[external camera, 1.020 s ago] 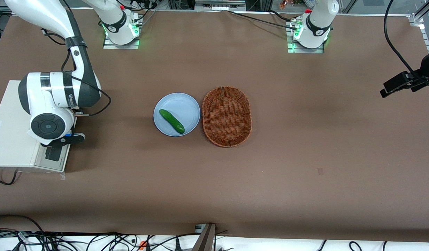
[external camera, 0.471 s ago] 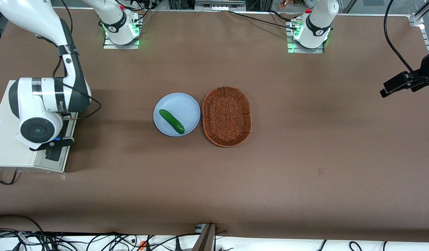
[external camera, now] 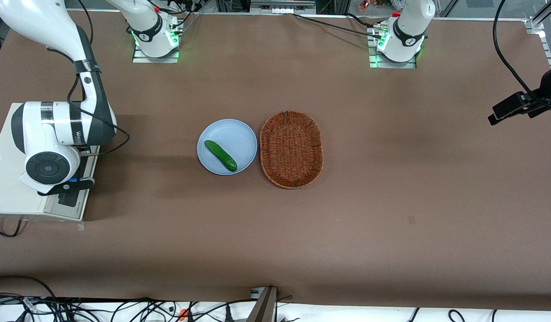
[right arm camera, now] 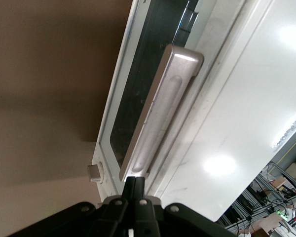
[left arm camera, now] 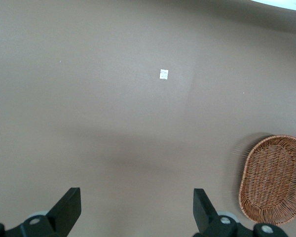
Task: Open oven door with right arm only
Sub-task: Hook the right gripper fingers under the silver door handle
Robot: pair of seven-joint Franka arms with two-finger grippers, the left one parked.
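The cream-white oven point(external camera: 11, 197) stands at the working arm's end of the table, and my right arm point(external camera: 56, 134) hangs over its front edge. In the right wrist view the oven door point(right arm camera: 119, 98) shows its dark glass and long silvery bar handle point(right arm camera: 160, 113), and it looks closed against the oven body. My gripper point(right arm camera: 135, 180) is shut, its two black fingers pressed together with nothing between them, the tips right at one end of the handle. In the front view the gripper point(external camera: 69, 197) sits over the oven's front face.
A silvery knob point(right arm camera: 95, 173) sticks out of the oven front beside the door. Mid-table, a blue plate point(external camera: 244, 134) holds a green cucumber point(external camera: 220, 155), with a wicker basket point(external camera: 292, 149) beside it. The basket point(left arm camera: 274, 177) also shows in the left wrist view.
The right arm has shifted only slightly at the oven's end of the table, keeping the gripper over the oven's front edge. Over the last half second it has barely moved.
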